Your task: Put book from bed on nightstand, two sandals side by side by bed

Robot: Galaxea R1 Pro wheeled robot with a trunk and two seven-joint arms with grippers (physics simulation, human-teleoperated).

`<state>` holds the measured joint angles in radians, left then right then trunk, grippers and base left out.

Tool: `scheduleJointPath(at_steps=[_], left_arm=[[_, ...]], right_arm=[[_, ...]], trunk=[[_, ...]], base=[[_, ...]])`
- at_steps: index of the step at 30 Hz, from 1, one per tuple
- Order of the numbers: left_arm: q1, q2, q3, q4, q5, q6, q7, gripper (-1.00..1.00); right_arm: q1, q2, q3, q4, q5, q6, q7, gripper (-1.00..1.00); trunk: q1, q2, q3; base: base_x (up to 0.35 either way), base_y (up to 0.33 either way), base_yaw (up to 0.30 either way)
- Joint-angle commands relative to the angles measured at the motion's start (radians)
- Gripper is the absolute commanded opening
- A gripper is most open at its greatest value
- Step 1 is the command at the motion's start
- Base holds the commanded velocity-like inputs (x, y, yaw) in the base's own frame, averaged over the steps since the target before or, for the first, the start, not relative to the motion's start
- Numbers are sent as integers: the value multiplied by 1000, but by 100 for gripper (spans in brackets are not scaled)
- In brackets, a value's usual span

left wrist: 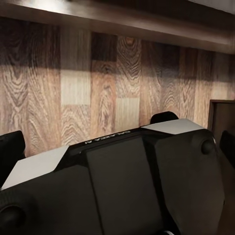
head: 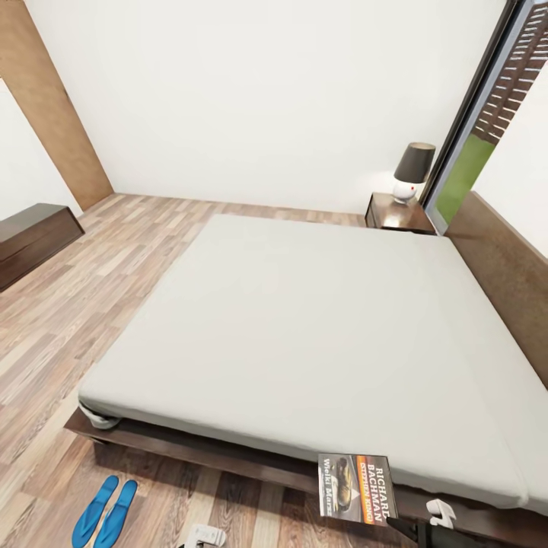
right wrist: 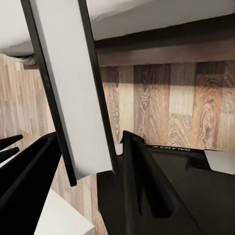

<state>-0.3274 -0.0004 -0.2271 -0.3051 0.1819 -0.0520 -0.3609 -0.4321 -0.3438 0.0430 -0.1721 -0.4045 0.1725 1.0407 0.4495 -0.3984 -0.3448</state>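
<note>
Bed (head: 304,335) fills the middle of the head view, its long mattress running toward the upper right, where the nightstand (head: 399,213) stands with a lamp (head: 412,172). At the bottom right the book (head: 356,489) is tilted, cover up, off the mattress edge, its long axis running left to right, clamped between the right gripper's (right wrist: 90,164) fingers (right wrist: 147,191). Two sandals (head: 105,513) lie side by side at the lower left, pointing up-right. The left gripper is open and empty.
</note>
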Motion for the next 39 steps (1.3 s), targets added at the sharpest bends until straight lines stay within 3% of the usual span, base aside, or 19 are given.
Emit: scheduleJointPath(at_steps=[1,30,34,36,39], left_arm=[[-1,1,-6,1,10,-3,-1,100],[-1,4,-13,1,7,5,-1,100],[-1,5,-56,1,7,6,-1,100],[-1,5,-102,2,9,7,0,100],[-1,5,-143,3,10,7,1,100]], right_arm=[[0,-1,5,0,-10,10,2,-100],[0,-1,5,13,-10,10,0,-100],[0,-1,5,14,-10,10,0,-100],[0,-1,5,14,-10,10,0,-100],[0,-1,5,14,-10,10,-1,-100]], trunk=[[1,-2,0],[1,-2,47],[1,-2,53],[1,-2,56],[1,-2,61]], base=[[0,0,0],[0,0,0],[0,0,0],[0,0,0],[0,0,0]])
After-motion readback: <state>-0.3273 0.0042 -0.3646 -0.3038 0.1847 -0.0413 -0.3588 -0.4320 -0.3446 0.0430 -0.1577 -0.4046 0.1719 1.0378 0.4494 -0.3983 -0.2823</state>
